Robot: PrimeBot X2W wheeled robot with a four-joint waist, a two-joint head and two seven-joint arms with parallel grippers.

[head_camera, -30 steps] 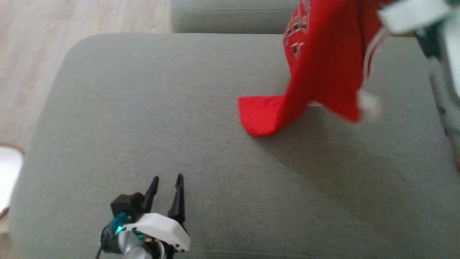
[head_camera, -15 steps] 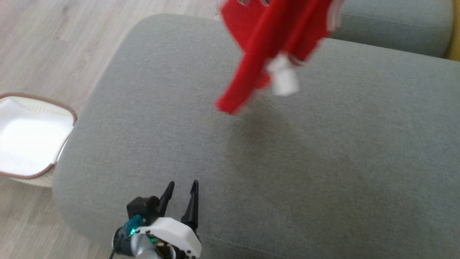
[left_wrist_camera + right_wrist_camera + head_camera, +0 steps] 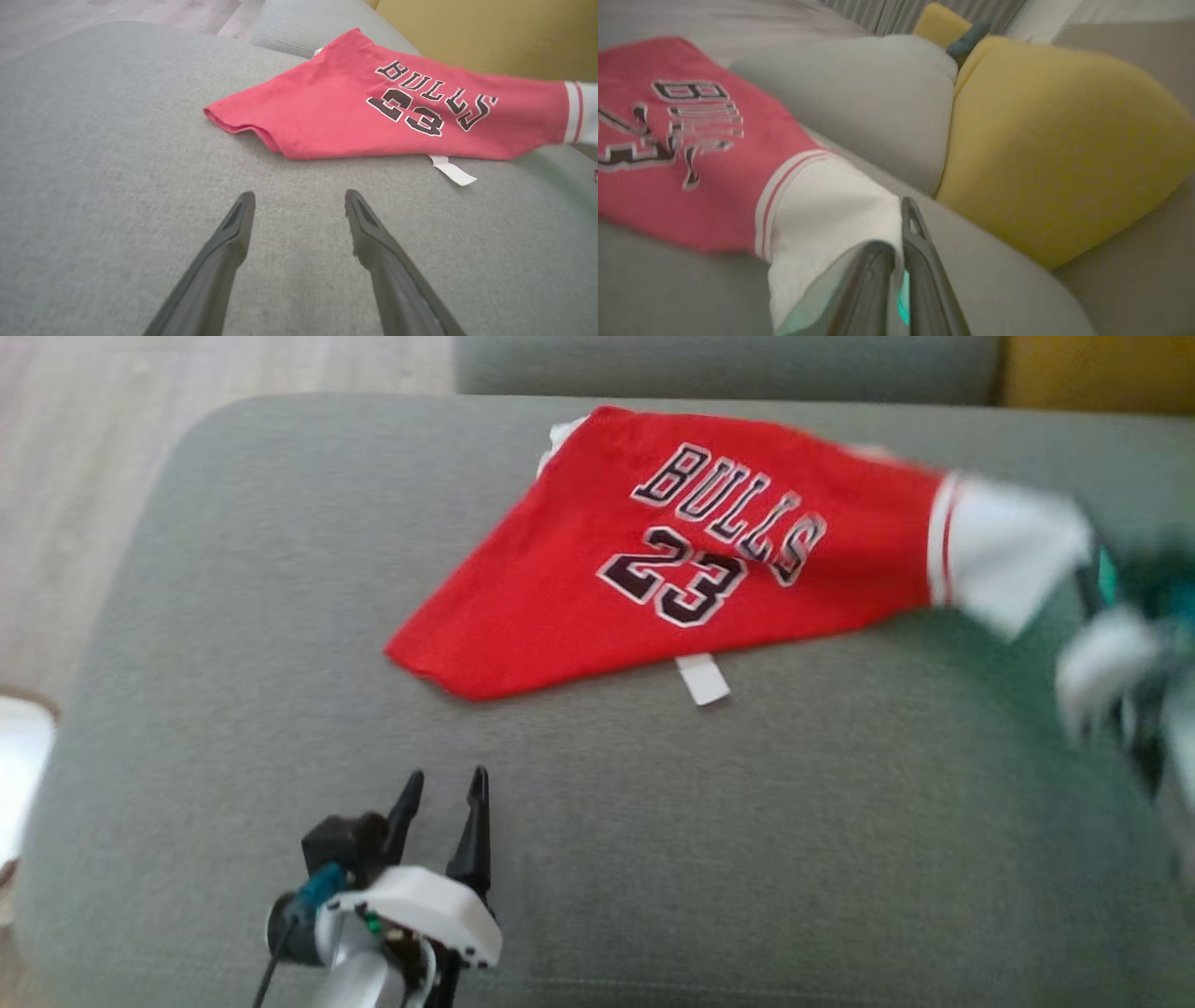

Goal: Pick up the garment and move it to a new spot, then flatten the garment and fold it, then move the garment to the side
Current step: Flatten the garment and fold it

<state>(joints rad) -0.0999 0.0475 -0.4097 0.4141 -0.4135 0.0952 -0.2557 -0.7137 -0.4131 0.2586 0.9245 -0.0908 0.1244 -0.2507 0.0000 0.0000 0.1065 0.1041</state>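
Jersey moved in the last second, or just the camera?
Yes. The jersey hung above the grey cushion; now it lies spread on it, reaching further toward the cushion's left edge, its white sleeve pinched in the right gripper.

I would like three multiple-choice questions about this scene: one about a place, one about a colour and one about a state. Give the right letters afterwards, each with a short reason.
1. Where does most of the jersey rest?
A. on the floor
B. on the grey cushion
C. in a basket

2. What colour is the sleeve in the right gripper?
A. white
B. black
C. yellow

3. How is the left gripper?
A. shut on the jersey
B. shut on the sleeve
C. open, holding nothing

Answers:
1 B, as the red cloth spreads over the grey cushion.
2 A, as the shut gripper pinches a white sleeve with red stripes.
3 C, as its jaws stand apart over bare cushion, short of the jersey.
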